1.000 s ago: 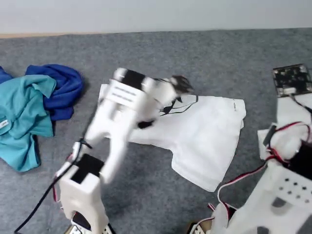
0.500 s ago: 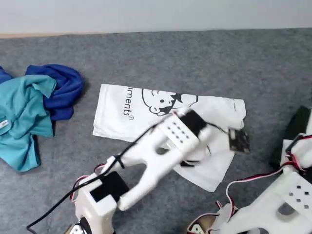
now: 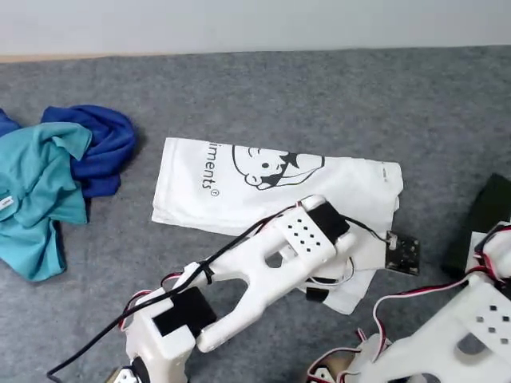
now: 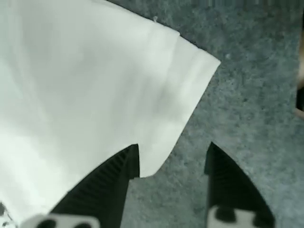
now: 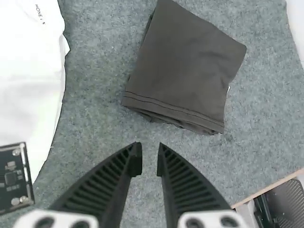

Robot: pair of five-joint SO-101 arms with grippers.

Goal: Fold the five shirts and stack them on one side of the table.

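Mid-table [image 3: 319, 96], on the grey top: white shirt [image 3: 239, 187], laid flat, long way from left to right. Black drawing on its far part. One pointed corner sticking out at the near right.

Right over that corner: left gripper [image 3: 318, 293], at the end of the left arm [image 3: 255, 267]. Arm stretched low from the near left, across the shirt's near edge. Fingers wide apart, holding nothing. From the left wrist: one finger at the edge of the white cloth, the other over bare grey, and the tip of the corner in the gap between them.

Just right of the left wrist: small board [image 3: 402, 252] with wires, by the shirt's right edge.

Far left: blue shirt [image 3: 100, 144] and teal shirt [image 3: 40, 191], both bunched up and touching. Teal on the near side, partly over the blue.

At the right edge: dark shirt [image 5: 190, 80], folded into a neat square, apart from the white one.

Near the dark shirt, just short of its edge: right gripper [image 5: 148, 147], over bare grey. Fingers almost together, only a thin gap, nothing in it.
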